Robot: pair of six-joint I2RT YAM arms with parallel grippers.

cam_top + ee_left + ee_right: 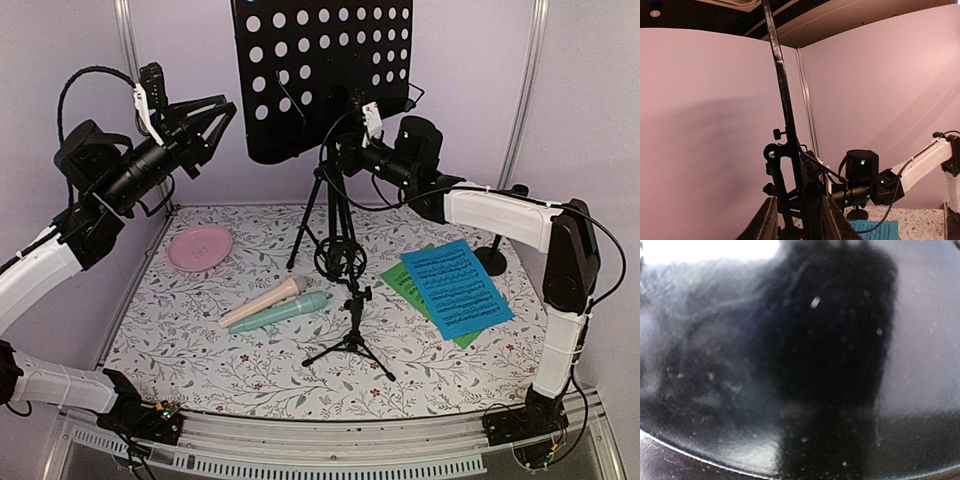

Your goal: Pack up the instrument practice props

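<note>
Ana: Props first. Where do they sit, front to back?

Ben: Nearest, a small black microphone tripod (350, 335) stands on the tabletop (200, 355). Just behind it to the left lie the beige microphone (265, 302) and the mint microphone (282, 313), side by side and touching. Off to the right, the blue music sheet (457, 287) lies over the green music sheet (398, 278). At the back the music rack (320, 70) stands upright. None of it is packed yet.

Ana: And the arms?

Ben: Both are up at the rack. The left gripper (226, 110) is at the left edge of its perforated panel, jaws parted, nothing visibly pinched. The right gripper (345, 140) reaches into the neck under the panel. Its own camera shows only dark blur, so I cannot tell whether those jaws are clenched.

Ana: What could go wrong?

Ben: Tipping, I'd say. The rack is tall and looks top-heavy. A pull at the neck with nothing steadying the panel could swing it forward — onto the little tripod and the microphones below.
</note>
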